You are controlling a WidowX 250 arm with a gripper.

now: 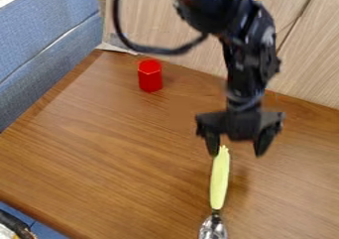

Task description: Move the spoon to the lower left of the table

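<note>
The gripper (237,151) hangs over the right half of the wooden table (119,149), pointing down with its two fingers spread apart and nothing held between them. A spoon (220,181) with a pale yellow-green handle lies below it in the view, handle end up toward the gripper and metal bowl at the bottom edge. The finger on the picture's left overlaps the tip of the handle in the view; whether they touch, I cannot tell.
A red cylinder (150,76) stands upright near the back of the table. Wood-grain panels rise behind the back edge, and blue padded surfaces border the left side. A dark object shows at the lower left corner, beyond the table edge.
</note>
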